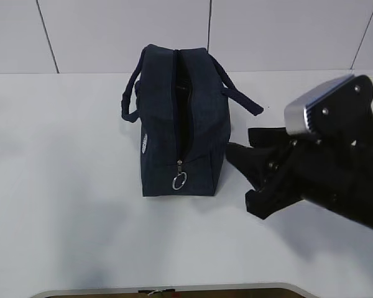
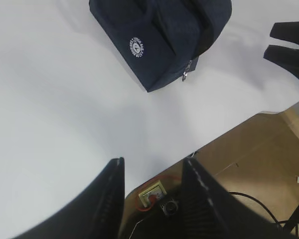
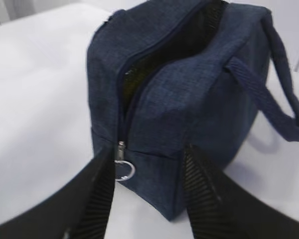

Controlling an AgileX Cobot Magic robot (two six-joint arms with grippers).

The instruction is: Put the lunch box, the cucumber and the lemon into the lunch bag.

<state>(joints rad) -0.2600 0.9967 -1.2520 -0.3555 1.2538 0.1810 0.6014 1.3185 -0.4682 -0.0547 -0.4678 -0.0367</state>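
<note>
The dark navy lunch bag (image 1: 174, 124) stands upright in the middle of the white table, its top zipper open and its ring pull (image 1: 179, 180) hanging at the near end. My right gripper (image 1: 242, 180) hovers just right of the bag's near corner, open and empty. In the right wrist view the lunch bag (image 3: 189, 99) fills the frame and the right gripper (image 3: 148, 152) points toward it from the right. My left gripper (image 2: 154, 162) is open and empty over the table's front edge, well short of the lunch bag (image 2: 159, 45). The lunch box, cucumber and lemon are out of view.
The white table (image 1: 62, 205) ends in a rounded front edge (image 1: 174, 289), with a white panelled wall behind it. Below that edge, the left wrist view shows brown floor (image 2: 269, 159) with cables and a small yellow box (image 2: 152, 191).
</note>
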